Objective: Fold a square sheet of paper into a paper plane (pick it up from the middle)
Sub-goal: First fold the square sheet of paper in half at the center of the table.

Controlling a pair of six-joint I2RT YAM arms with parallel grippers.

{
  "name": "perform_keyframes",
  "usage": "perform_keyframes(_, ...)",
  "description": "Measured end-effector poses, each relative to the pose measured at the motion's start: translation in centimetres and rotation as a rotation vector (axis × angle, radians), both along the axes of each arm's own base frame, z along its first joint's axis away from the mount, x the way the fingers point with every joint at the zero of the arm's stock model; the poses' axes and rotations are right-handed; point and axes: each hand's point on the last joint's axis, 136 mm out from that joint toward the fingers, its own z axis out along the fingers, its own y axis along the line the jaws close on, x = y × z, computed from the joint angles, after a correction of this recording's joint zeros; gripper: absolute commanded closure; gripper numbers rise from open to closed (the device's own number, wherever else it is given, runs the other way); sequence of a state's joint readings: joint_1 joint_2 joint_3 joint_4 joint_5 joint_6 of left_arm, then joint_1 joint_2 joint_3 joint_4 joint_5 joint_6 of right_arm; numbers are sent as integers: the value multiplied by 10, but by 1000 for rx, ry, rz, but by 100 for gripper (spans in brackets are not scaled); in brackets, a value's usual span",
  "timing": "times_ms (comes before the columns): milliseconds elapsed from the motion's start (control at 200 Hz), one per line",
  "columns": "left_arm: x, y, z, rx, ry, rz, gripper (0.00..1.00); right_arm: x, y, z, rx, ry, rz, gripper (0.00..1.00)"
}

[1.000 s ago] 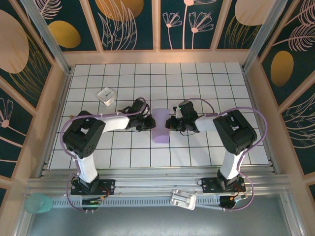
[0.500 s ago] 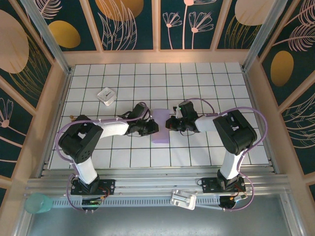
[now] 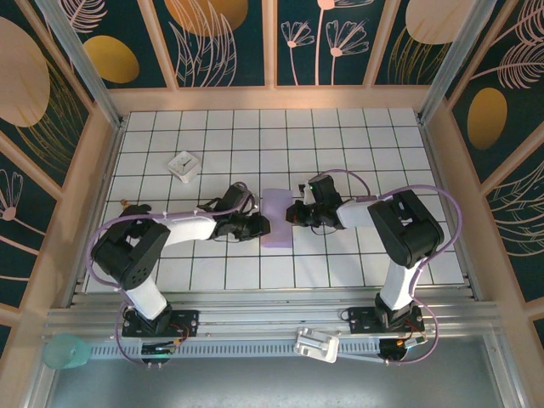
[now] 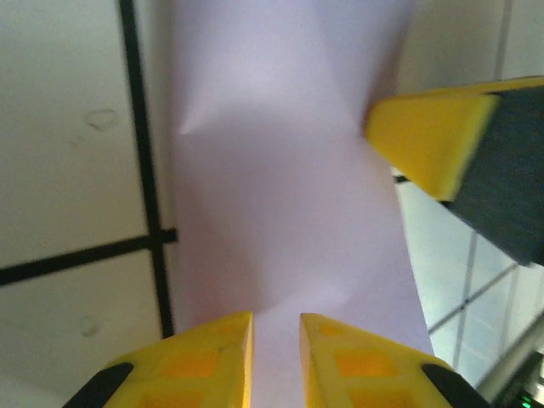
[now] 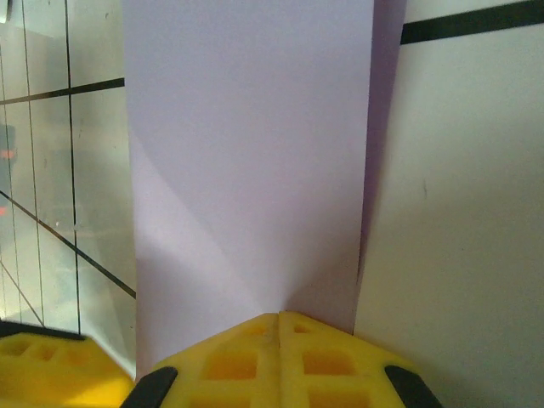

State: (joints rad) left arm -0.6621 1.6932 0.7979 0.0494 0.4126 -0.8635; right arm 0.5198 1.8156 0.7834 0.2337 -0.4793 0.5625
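Over the last second our left gripper has shifted a little toward the near side, and its tips sit at the left edge of the lavender sheet. The sheet lies as a narrow folded strip mid-table between both arms. The left jaws stand slightly apart, with paper showing in the gap. Our right gripper has kept its place, its fingers pressed together on the right edge. We judge the next crease is being set up.
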Motion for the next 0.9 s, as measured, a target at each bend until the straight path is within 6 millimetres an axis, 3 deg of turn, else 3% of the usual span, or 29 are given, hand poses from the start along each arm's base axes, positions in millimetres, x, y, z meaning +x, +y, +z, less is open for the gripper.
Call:
perform_keyframes(170, -5, -6, 5, -56, 18, -14, 82, 0, 0, 0, 1, -1, 0, 100)
perform_keyframes(500, -13, 15, -24, 82, 56, -1, 83, 0, 0, 0, -1, -5, 4, 100)
perform_keyframes(896, -17, 5, 6, -24, -16, -45, 80, 0, 0, 0, -1, -5, 4, 100)
